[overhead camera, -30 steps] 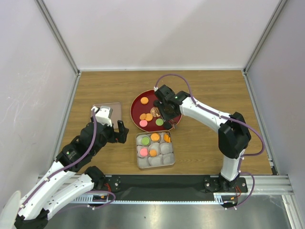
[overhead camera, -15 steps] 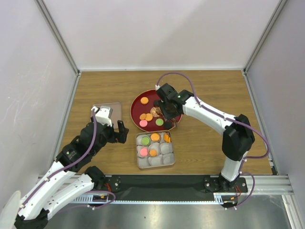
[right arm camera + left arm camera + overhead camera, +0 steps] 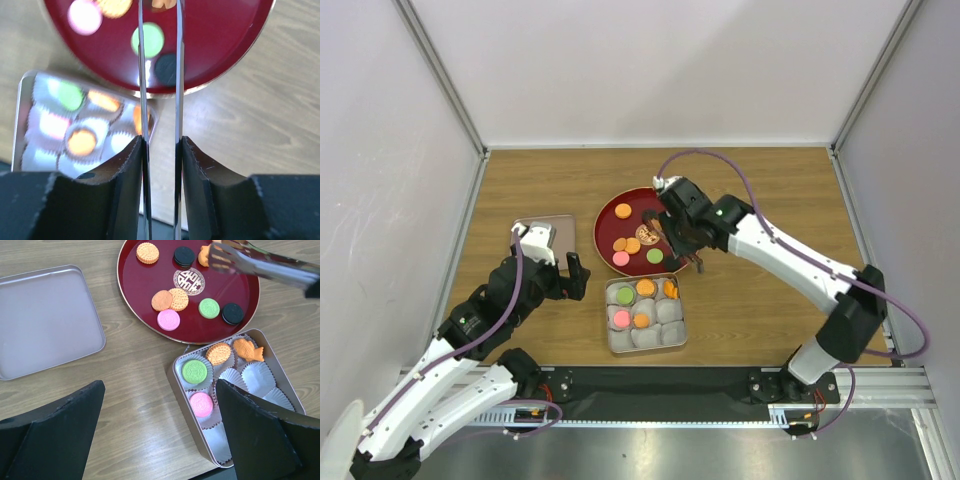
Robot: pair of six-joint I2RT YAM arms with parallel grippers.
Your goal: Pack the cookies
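Loose cookies (image 3: 169, 319) in orange, pink, green and black lie on the round red plate (image 3: 135, 285). Five more sit in paper cups in the square tin (image 3: 178, 380): a green cookie (image 3: 194, 371), a pink cookie (image 3: 201, 404) and three orange ones. My right gripper (image 3: 161, 142) is shut on metal tongs (image 3: 142, 75), over the plate's near right rim (image 3: 685, 238). The tong tips pinch an orange cookie (image 3: 204, 255) at the plate. My left gripper (image 3: 159, 385) is open and holds nothing, hovering over the wood left of the tin.
The tin's flat lid (image 3: 45, 320) lies on the table left of the plate. Several paper cups (image 3: 257, 377) in the tin hold nothing. White walls enclose the wooden table (image 3: 770, 200) on three sides.
The right arm's elbow has swung out to the right and the wrist has shifted slightly right over the plate. The tongs have narrowed a little. The left arm has not moved.
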